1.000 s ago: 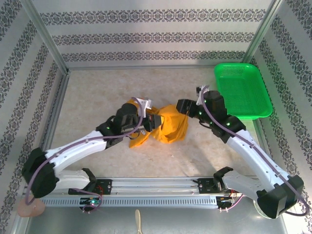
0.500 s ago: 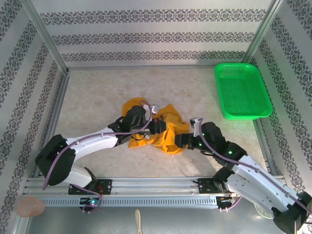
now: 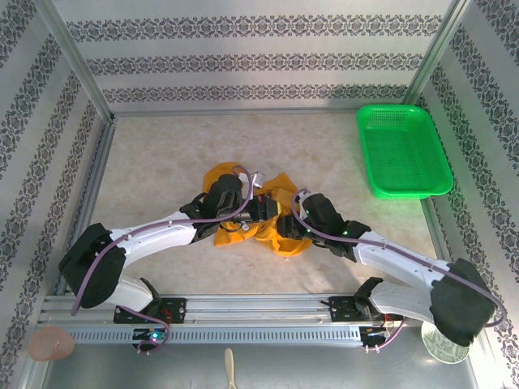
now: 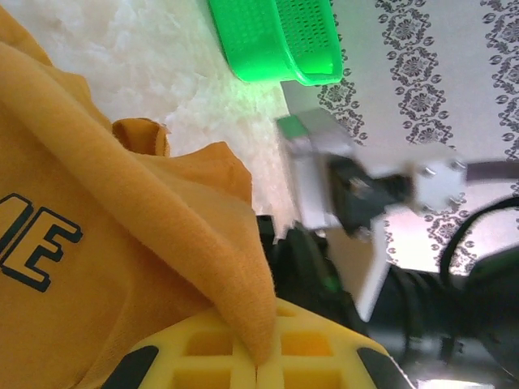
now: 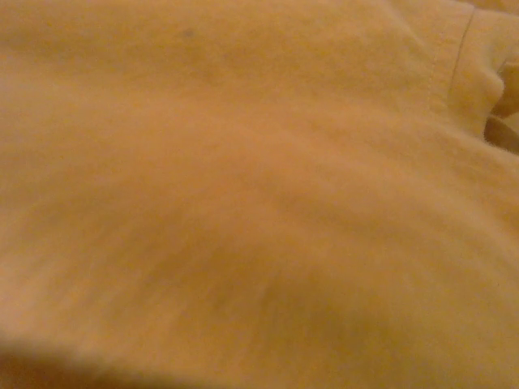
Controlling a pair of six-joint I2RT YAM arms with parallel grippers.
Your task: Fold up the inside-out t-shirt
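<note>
On the pale worktop (image 3: 162, 154) between patterned walls (image 3: 259, 61), we see the left hand (image 4: 256, 361) clamped on the crumpled t-shirt (image 3: 282, 188), and cannot tell how the right hand (image 3: 288, 229) stands.

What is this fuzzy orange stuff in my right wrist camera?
Observer: That's the t-shirt, bunched up in a heap in the middle of the table.
Operator: Is the other arm helping?
Observer: Yes. The left tool is shut, its yellow fingers pinching a fold of the shirt.
Operator: Does the shirt have a picture on it?
Observer: It has dark block letters, which you can see from the left wrist.
Operator: Is anything else on the table?
Observer: A green basket sits at the far right corner, apart from the shirt.
</note>
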